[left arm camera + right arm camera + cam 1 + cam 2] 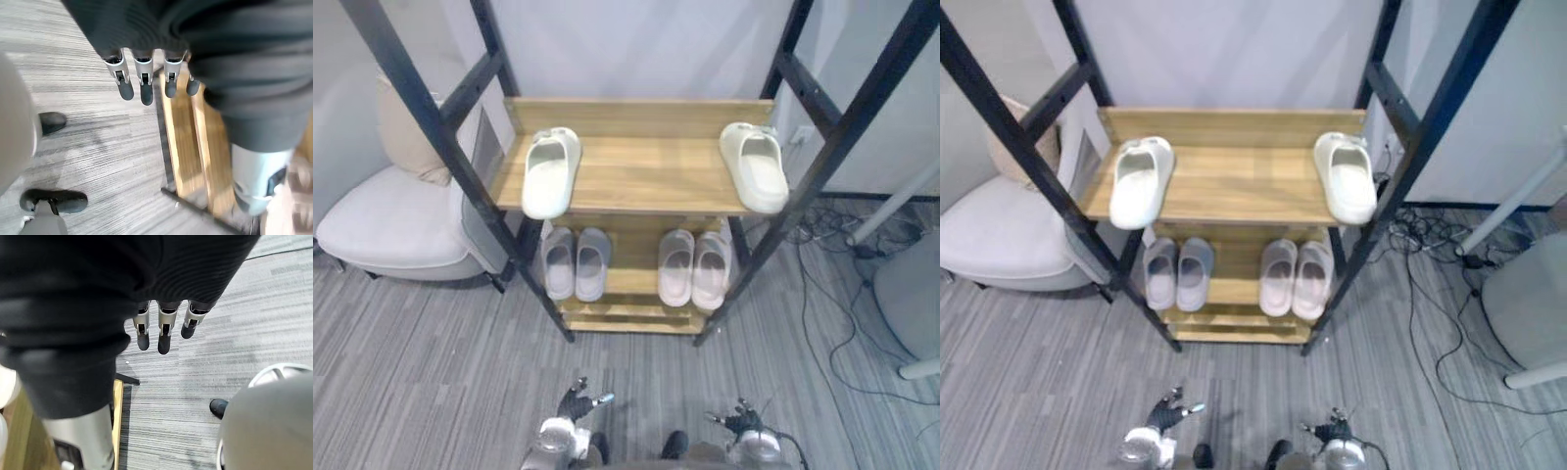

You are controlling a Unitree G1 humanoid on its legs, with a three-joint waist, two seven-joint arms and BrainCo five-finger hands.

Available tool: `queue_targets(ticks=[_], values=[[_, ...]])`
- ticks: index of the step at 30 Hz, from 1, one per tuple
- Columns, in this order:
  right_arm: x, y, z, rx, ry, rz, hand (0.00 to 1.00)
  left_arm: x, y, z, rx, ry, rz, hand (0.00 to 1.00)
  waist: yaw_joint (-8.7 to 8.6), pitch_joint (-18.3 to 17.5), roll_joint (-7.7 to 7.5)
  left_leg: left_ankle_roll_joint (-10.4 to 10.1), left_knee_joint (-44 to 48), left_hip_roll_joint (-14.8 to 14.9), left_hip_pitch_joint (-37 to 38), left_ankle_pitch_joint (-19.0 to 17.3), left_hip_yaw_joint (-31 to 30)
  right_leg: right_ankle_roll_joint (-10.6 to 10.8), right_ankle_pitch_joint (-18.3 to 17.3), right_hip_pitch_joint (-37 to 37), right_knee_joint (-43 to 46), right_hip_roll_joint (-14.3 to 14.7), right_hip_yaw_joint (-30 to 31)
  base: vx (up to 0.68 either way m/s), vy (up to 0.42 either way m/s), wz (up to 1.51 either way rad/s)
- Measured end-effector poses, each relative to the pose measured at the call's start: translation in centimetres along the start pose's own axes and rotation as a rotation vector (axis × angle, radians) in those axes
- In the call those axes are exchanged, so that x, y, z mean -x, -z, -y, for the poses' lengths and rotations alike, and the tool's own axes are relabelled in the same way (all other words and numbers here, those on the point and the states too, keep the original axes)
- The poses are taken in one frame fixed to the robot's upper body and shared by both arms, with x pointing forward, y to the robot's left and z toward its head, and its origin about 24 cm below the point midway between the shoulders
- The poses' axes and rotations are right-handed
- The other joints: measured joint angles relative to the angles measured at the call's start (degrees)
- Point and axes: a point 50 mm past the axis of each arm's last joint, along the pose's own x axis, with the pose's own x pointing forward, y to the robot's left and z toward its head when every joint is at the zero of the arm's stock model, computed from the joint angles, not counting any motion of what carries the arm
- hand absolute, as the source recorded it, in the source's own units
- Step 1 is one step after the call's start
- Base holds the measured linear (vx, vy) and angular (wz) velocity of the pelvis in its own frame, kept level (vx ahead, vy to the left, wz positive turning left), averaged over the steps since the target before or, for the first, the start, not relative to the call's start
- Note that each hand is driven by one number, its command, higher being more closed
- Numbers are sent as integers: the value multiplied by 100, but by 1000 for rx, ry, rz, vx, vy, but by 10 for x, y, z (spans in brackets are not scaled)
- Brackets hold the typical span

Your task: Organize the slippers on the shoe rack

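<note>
Grey striped carpet (411, 372) before a pale wall (636, 49), seen from the head camera. At centre stands the shoe rack (636, 176), wooden shelves in a black metal frame whose struts slant outward at both sides.

Top shelf: the left cream slipper (550, 171) lies at the left end, its heel at the front edge. The right cream slipper (756, 166) lies at the right end, its heel also forward. The two are well apart, with bare wood between them.

Lower shelf: a grey pair (575, 262) sits left of centre and a pale, seemingly pink pair (693, 268) right of centre. Each pair lies side by side, in full view below the top shelf.

Left of the rack is a white armchair (391, 225) with a beige cushion (406, 137). To the right, dark cables (842, 284) trail over the carpet.

The left hand (576, 399) and the right hand (741, 421) hang low above the carpet, well short of the rack. In the wrist views the left fingers (145, 88) and the right fingers (164, 335) are straight, slightly spread and holding nothing
</note>
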Motion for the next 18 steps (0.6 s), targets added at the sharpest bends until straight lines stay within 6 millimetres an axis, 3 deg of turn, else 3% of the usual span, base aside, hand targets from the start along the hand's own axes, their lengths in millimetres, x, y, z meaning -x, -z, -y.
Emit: queue_targets(ticks=[2,6,9,14,18], values=[[1,2,0,-2,1,-6,0,0,-17,11,-52,49,79,0,-4,-47,2,-3,-75,-24,12,47,-11,11,130,97,-194,34,-5,-21,14,-1],[1,2,0,-12,2,-7,0,9,-86,45,-125,193,381,0,-8,-61,17,72,-192,-111,65,127,-124,58,371,319,-657,84,-85,-31,40,9],[0,2,1,-28,3,-10,0,26,-131,55,-115,248,589,0,-12,-73,16,62,-299,-118,85,171,-148,52,382,301,-665,87,-102,-12,42,6],[1,5,1,-16,0,-13,0,48,-191,52,-41,271,841,0,-47,-125,17,73,-374,-116,153,204,-149,56,378,323,-668,101,-91,25,29,-1],[1,4,3,-3,1,-10,0,63,-235,30,28,191,1014,0,-83,-241,19,126,-451,-126,192,240,-145,49,383,322,-667,101,-77,66,45,-1]])
